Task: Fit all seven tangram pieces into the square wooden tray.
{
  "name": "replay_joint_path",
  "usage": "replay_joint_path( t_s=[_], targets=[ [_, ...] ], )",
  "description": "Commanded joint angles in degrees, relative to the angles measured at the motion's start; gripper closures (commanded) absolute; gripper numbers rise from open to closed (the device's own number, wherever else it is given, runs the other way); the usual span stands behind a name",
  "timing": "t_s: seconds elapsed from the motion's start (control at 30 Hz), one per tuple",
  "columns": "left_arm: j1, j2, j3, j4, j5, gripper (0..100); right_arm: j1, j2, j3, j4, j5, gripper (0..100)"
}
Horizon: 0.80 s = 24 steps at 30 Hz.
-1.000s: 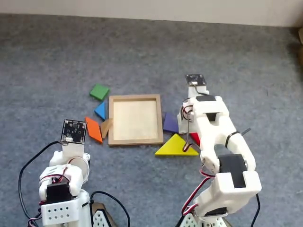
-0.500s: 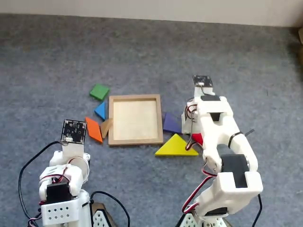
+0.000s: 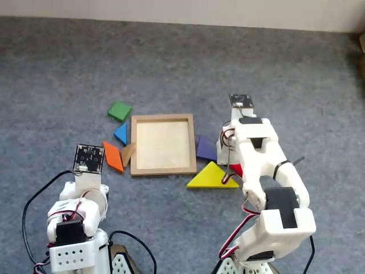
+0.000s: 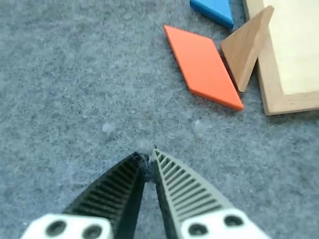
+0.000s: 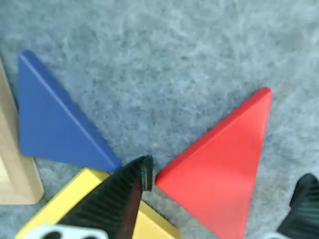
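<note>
so the right arm (image 3: 259, 154) was stretched forward, right hand (image 5: 224, 186) pointing down, fingers wide apart. the left arm (image 3: 77, 214) sat tucked back, left hand (image 4: 150, 162) pinched closed.

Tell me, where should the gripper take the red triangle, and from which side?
Take the red triangle across two of its edges, coming from straight above. It lies flat on the carpet, so only its thin edges give hold. The open right gripper has a finger on each side of it.

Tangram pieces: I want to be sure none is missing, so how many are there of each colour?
green piece: 1
light blue piece: 1
orange piece: 1
tan piece: 1
dark blue piece: 1
yellow piece: 1
red piece: 1
Total: 7
</note>
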Motion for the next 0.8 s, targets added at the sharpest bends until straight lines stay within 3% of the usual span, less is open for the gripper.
replay_joint_path(
  t_s=[0.0,0.47,0.77],
  targets=[
    [-1.01,-2.51,1.10,-1.05,-0.18,99,-1.10,-0.57,0.40,0.66,0.00,58.5],
    [-1.01,-2.51,1.10,-1.05,-0.18,99,0.40,-0.57,0.13,2.68,0.00,58.5],
    [-1.01,-2.51,1.10,-1.05,-0.18,99,3.82,-0.57,0.31,0.04,0.00,73.9]
  ],
)
